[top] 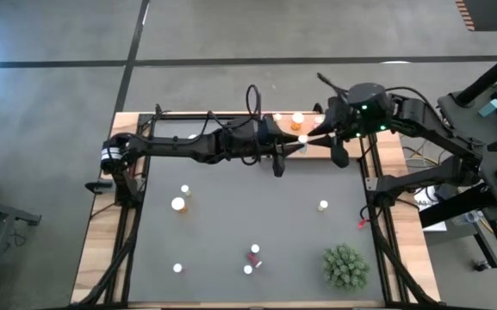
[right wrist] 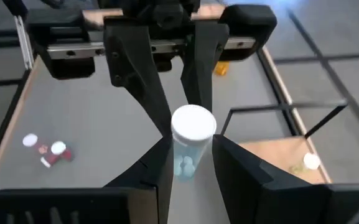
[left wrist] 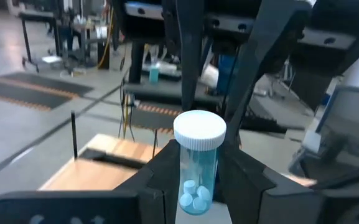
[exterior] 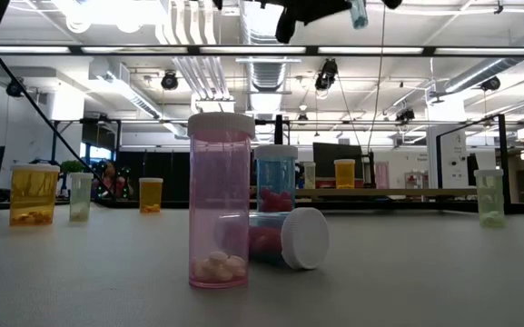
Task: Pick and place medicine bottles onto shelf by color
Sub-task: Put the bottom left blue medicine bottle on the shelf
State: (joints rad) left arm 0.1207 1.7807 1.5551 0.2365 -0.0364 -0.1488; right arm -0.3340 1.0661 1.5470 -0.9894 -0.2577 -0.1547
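**Hands: both closed on one pale blue bottle, above the shelf**

Left hand (left wrist: pixel 198 157): reaches in from the left side of the table; fingers closed tight on the body of a pale blue bottle (left wrist: pixel 198 177). White cap up, a few pale tablets in its bottom.

Right hand (right wrist: pixel 190 155): comes in from the right side, facing the left hand; fingers likewise pinched shut on the same bottle. The bottle is held upright between the two hands, clear of the table, at the near edge of the shelf.

Shelf (top: pixel 317 151): light wooden board with thin black frame posts, at the far edge of the dark grey mat (top: pixel 231 224). Stock on it: one orange bottle (top: pixel 297 120), upright; one smaller white-capped bottle (top: pixel 277 117) on each side of it, the right one pink.

Mat, remaining stock:
- two white-capped bottles (top: pixel 179 203) near each other on the left side;
- one bottle (top: pixel 323 205) alone on the right;
- one bottle (top: pixel 177 268) at the near left;
- a cluster at near centre: a pink bottle (exterior: pixel 220 200) upright with pale tablets; a second bottle (exterior: pixel 289 238) lying on its side, touching or just behind it, cap facing the low camera; a third bottle (exterior: pixel 276 180) upright behind them.

Green spiky plant (top: pixel 345 265): near right corner of the mat, well apart from the bottles.
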